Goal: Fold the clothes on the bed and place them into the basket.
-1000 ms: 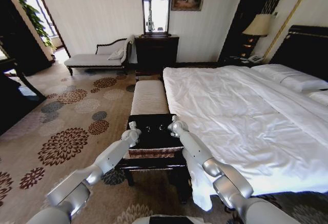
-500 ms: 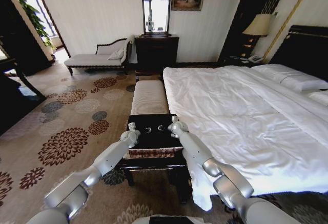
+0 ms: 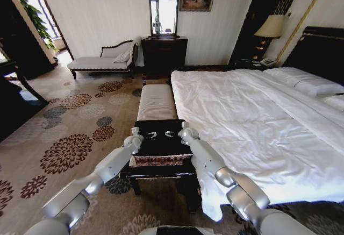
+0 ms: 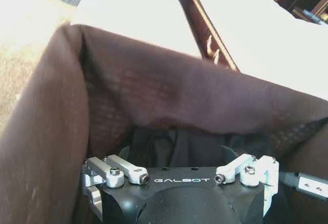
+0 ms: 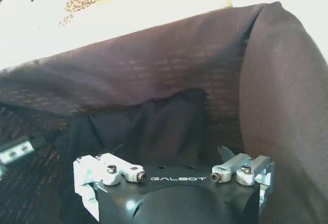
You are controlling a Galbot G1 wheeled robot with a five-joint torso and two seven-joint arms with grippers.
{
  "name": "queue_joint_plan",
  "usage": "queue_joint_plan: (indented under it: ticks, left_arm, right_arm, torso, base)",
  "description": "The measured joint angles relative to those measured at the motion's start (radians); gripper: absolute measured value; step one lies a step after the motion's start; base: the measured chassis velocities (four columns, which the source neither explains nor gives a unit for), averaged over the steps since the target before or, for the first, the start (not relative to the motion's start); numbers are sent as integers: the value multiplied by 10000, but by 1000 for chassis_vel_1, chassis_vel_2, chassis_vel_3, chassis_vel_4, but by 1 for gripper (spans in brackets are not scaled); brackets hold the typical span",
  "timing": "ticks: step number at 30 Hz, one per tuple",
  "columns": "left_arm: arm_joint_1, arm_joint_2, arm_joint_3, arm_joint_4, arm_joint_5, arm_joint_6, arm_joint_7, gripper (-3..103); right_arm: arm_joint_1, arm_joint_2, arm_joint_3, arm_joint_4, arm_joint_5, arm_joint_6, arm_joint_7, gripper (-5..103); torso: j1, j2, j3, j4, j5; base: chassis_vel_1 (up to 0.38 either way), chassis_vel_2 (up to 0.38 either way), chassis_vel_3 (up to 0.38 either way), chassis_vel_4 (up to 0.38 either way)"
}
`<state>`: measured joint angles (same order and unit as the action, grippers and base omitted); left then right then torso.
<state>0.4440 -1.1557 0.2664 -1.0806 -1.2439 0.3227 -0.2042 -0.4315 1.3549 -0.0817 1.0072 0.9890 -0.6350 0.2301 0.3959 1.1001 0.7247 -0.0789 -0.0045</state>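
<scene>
The black T-shirt [image 3: 159, 141] lies in the basket [image 3: 161, 160]. The basket has brown wicker sides and stands at the near end of the bench, beside the foot of the bed [image 3: 252, 116]. My left gripper [image 3: 135, 134] hangs in the basket's left half and my right gripper [image 3: 184, 133] in its right half. Both are open and hold nothing. The left wrist view looks past the left gripper [image 4: 179, 177] onto black cloth [image 4: 174, 146] at the bottom of the dark liner [image 4: 154, 88]. In the right wrist view the right gripper [image 5: 174, 177] is above the same cloth [image 5: 154, 126].
A pale striped bench [image 3: 156, 100] runs away from the basket along the bed's foot. A chaise longue [image 3: 102, 60] and a dark dresser [image 3: 164, 53] stand against the far wall, and a lamp [image 3: 271, 26] by the headboard. Patterned carpet [image 3: 75, 122] spreads out to the left.
Both grippers have drawn back a little toward me and apart, off the shirt. Both are open now.
</scene>
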Motion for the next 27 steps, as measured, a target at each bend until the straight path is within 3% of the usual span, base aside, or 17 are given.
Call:
queue_joint_plan:
  ticks: [5, 11, 14, 20, 27]
  left_arm:
    - [151, 368, -69, -838, -34, -99, -221, 100]
    - [885, 952, -605, -2664, 1115, -638, -919, 100]
    - [1278, 1180, -1062, -3440, 1561, -854, -990, 100]
    - [2570, 1668, -2349, -4504, 2808, -1500, -1079, 100]
    - [3770, 2319, -3313, -5470, 4292, -2008, -1163, 100]
  right_arm:
    - [-206, -366, 3, 906, 102, 8, 0, 100]
    - [-1076, -1063, 697, 3242, 163, 139, 55, 100]
    - [-1504, -1490, 1093, 3990, 150, 312, -65, 100]
    - [-2561, -2641, 1613, 4900, -943, 1384, -597, 100]
    - [-3745, -3483, 2278, 5747, -1994, 2146, -930, 100]
  torso:
    - [0, 1, 0, 0, 0]
    - [-1, 1, -1, 4, 0]
    - [-2, 1, -2, 0, 0]
    - [-2, 1, -1, -1, -2]
    - [-2, 1, -2, 3, -2]
  base:
    - [0, 0, 0, 0]
    - [0, 0, 0, 0]
    - [0, 0, 0, 0]
    - [0, 0, 0, 0]
    - [0, 0, 0, 0]
